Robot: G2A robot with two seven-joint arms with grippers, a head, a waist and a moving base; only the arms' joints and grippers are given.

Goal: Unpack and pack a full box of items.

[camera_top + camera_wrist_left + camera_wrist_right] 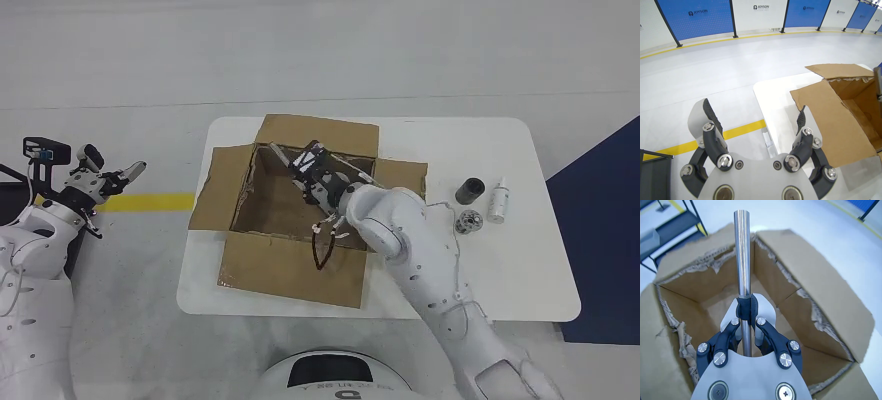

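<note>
Count: one cardboard box (320,130), with four flaps (300,272) folded outward; one steel rod (742,247); three loose items; two grippers.

The box sits on the white table (480,140). The three loose items lie on the table to the right of the box, close together: a dark cylinder (470,190), a white bottle (499,200) and a small metal part (467,221).

The top view places the right gripper (300,162) over the open box, near the middle of its far edge. The left gripper (125,176) is off the table to the left, above the floor (150,260).

The right wrist view supplies the grip. The right gripper (747,306) is clenched on the rod, its dark pads (753,308) pressed against the shaft. This view also shows ragged, torn cardboard along the flap folds.

The left wrist view supplies the left gripper's state: released, fingers (712,115) spread wide with nothing between them. The table edge and the box lie beyond them.

Rod orientation: the long axis runs across the right gripper. The free end points up, above the fingertips. The other end passes down below the fingers. The rod is held over the box opening.
</note>
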